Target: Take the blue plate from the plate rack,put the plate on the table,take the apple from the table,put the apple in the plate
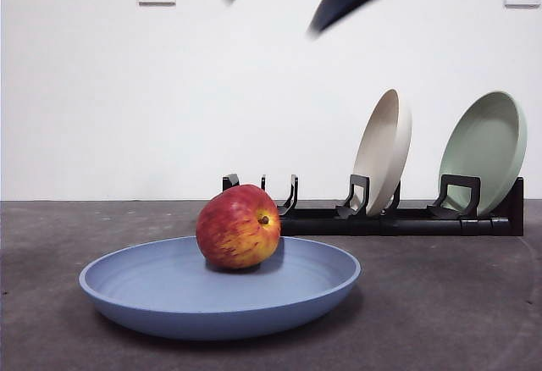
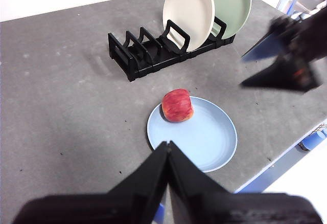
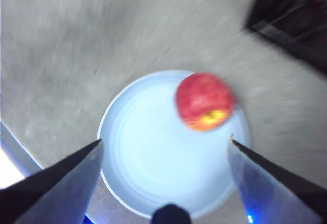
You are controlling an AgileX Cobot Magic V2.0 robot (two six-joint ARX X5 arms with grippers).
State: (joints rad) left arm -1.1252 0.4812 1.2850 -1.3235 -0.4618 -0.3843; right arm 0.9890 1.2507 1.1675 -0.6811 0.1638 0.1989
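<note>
The blue plate point(image 1: 169, 290) lies flat on the dark grey table point(image 1: 440, 303), with the red apple point(image 1: 239, 226) resting inside it, off-centre toward the rack. The plate point(image 2: 204, 137) and apple point(image 2: 178, 105) also show in the left wrist view, and in the blurred right wrist view the apple point(image 3: 204, 101) lies in the plate point(image 3: 148, 152). My right gripper point(image 3: 163, 141) is open and empty, high above the plate; its tips point(image 1: 339, 2) show at the top of the front view. My left gripper point(image 2: 168, 143) is shut and empty, held high and away from the plate.
The black plate rack point(image 1: 398, 214) stands behind the plate, holding a beige plate point(image 1: 383, 146) and a pale green plate point(image 1: 484, 146) upright. Its other slots are empty. The table's edge point(image 2: 286, 155) runs close to the blue plate.
</note>
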